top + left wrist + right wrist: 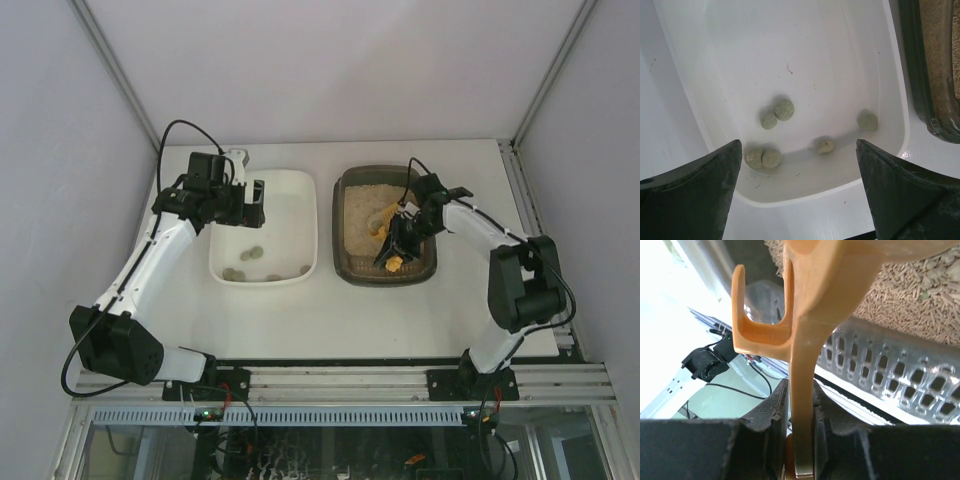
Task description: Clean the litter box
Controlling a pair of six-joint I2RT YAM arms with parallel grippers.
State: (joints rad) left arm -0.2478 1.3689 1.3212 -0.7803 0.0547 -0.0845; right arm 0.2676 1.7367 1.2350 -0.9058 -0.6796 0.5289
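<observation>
Litter box [370, 276] beside white tub [290, 195] of grey lumps [784, 109]; right claw [800, 392] pinches orange scoop [810, 315], left claw [798, 146] wide.

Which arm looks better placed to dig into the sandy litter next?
The right arm, probably: its jaws are shut on the orange scoop, right over the litter box. The left arm hangs over the white tub, jaws open and empty.
</observation>
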